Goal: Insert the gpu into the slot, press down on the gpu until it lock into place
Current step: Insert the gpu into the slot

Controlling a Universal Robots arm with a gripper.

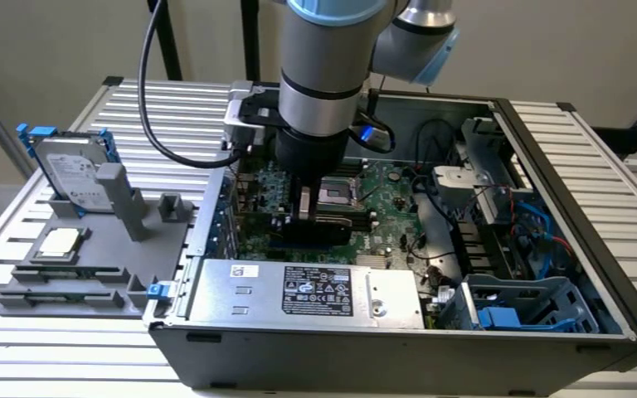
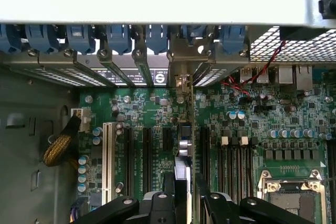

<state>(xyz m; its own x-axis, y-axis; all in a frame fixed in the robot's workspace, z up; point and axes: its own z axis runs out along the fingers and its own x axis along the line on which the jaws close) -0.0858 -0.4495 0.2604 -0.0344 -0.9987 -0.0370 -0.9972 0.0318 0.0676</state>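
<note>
Item: gpu (image 2: 182,153), a thin black card standing on edge over the motherboard (image 2: 152,106), inside the open case (image 1: 584,274).
Position: between the black expansion connectors (image 2: 137,150) and the memory strips (image 2: 236,156). Its metal end plate (image 2: 181,80) meets the rear wall, among the blue clips (image 2: 118,38).
Slot: under the card and hidden by it, so how deep the card sits cannot be told.
Gripper (image 2: 184,205): directly over the card, on an arm that hangs near vertical.
Jaws: one on either side of the card's upper edge. They are clenched on it.
Step in hand (judged): seating the card in the slot.
Handling (judged): hold the card upright and parallel to the neighbouring connectors. Push straight down, with the load spread evenly along the top edge. A tilt would likely jam one end or strain the board. The end plate should stay in its rear gap.
Wrist view supplies: the card edge-on, its line against the connector rows, the end plate at the rear wall, and the processor socket (image 2: 291,192).
Exterior view supplies: the card's dark face low over the board, and the grey metal box (image 1: 308,290) with a white label in front of it. On the worktop (image 1: 31,356), to the exterior view's left of the case, stands a hard drive (image 1: 70,170).
</note>
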